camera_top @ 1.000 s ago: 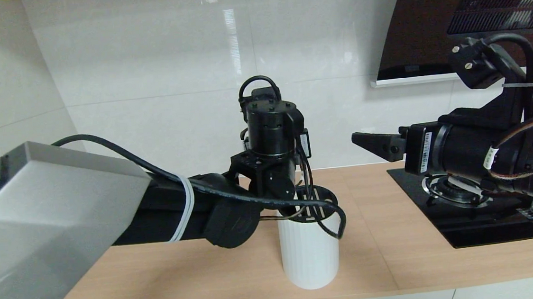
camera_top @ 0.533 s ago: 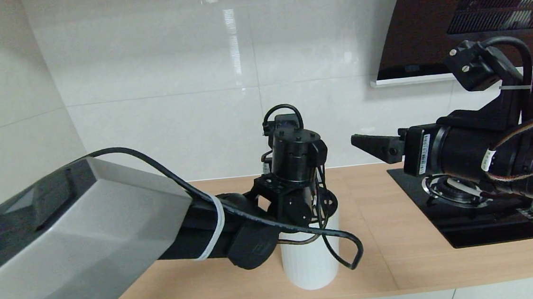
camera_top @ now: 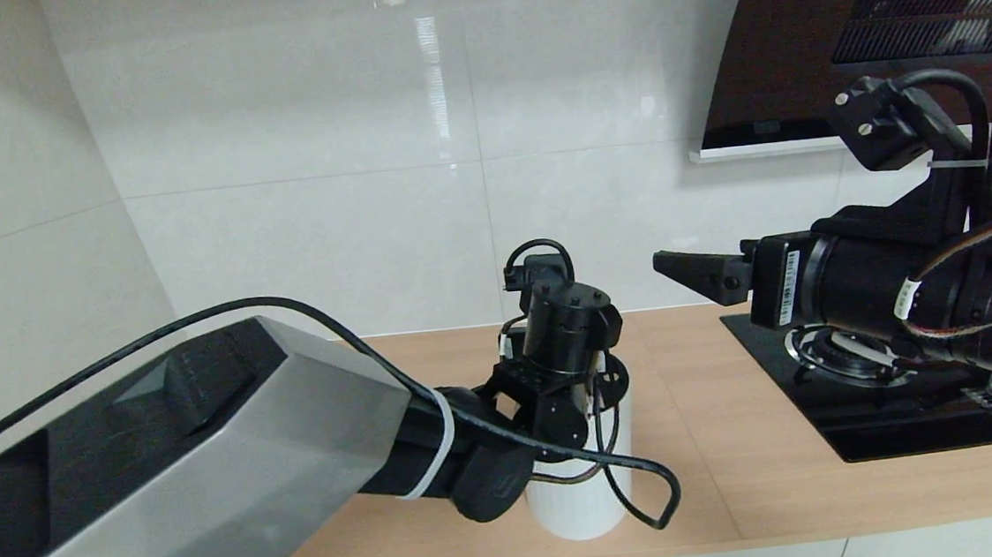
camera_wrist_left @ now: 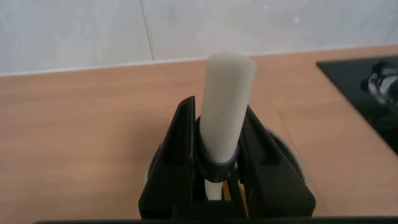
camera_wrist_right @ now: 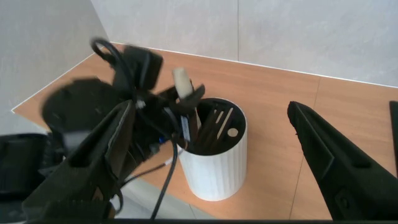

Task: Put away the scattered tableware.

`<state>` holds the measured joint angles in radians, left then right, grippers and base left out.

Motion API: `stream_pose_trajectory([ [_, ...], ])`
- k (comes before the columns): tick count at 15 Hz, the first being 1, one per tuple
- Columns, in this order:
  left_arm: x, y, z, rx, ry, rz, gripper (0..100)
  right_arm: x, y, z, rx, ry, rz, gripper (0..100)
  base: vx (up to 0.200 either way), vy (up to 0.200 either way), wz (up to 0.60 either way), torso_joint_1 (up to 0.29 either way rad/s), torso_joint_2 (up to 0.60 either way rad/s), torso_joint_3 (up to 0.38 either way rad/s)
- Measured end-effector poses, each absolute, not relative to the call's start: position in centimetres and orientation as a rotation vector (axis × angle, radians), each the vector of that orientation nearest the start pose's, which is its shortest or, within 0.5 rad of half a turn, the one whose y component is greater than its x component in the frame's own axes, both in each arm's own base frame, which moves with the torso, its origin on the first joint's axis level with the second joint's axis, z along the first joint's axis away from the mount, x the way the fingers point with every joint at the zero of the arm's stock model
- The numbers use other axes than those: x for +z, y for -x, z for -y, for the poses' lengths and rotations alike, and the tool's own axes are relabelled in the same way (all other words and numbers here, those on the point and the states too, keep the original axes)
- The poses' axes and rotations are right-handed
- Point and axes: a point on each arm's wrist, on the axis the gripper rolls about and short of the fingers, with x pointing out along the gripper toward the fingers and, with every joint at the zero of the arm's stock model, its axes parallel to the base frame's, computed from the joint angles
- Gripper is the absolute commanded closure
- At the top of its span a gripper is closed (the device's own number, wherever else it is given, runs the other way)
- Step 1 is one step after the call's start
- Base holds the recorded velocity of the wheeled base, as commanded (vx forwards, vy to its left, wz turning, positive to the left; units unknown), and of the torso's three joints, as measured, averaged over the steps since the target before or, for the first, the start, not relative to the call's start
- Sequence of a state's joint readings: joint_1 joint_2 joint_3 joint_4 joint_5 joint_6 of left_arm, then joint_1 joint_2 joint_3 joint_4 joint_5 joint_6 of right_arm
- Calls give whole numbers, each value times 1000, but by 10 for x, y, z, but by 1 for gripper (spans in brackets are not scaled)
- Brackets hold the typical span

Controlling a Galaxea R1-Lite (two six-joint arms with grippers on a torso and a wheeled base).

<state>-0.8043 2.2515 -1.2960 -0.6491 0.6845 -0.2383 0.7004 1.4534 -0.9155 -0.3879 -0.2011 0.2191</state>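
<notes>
A white ribbed utensil holder [camera_top: 579, 495] stands near the front of the wooden counter [camera_top: 721, 438]. My left arm's wrist [camera_top: 567, 335] is nearly level over the holder's mouth. My left gripper [camera_wrist_left: 217, 115] is shut on a utensil's cream handle [camera_wrist_left: 229, 74], which has a dark ring below it. From the right wrist, the same cream handle [camera_wrist_right: 181, 79] pokes up at the rim of the holder [camera_wrist_right: 217, 171], beside wooden sticks [camera_wrist_right: 219, 121] inside it. My right gripper [camera_top: 670, 265] hangs open in the air to the holder's right, its fingers [camera_wrist_right: 329, 162] spread wide.
A black cooktop [camera_top: 871, 426] with a gas burner [camera_top: 838, 349] lies on the counter's right. A dark range hood [camera_top: 866, 37] hangs above it. The tiled wall runs along the back. Bare counter lies left of the holder and between the holder and the cooktop.
My left arm has come forward and dropped, lowering the wrist and the held utensil toward the holder's mouth. The right arm has stayed almost still.
</notes>
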Motion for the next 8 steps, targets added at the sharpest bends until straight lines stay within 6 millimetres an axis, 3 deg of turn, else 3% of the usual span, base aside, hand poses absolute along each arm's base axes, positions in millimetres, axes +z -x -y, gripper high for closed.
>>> stream_pose_trajectory([
  [5, 98, -318, 310, -89, 19, -256, 100, 257, -198, -161, 481, -147, -193, 0, 0, 0, 0, 0, 0, 0],
  [6, 98, -318, 310, -89, 20, -256, 0, 257, -198, -161, 480, -147, -194, 0, 0, 0, 0, 0, 0, 0],
  [8, 98, -318, 310, -89, 22, -254, 0, 256, -198, -161, 480, -145, -197, 0, 0, 0, 0, 0, 0, 0],
])
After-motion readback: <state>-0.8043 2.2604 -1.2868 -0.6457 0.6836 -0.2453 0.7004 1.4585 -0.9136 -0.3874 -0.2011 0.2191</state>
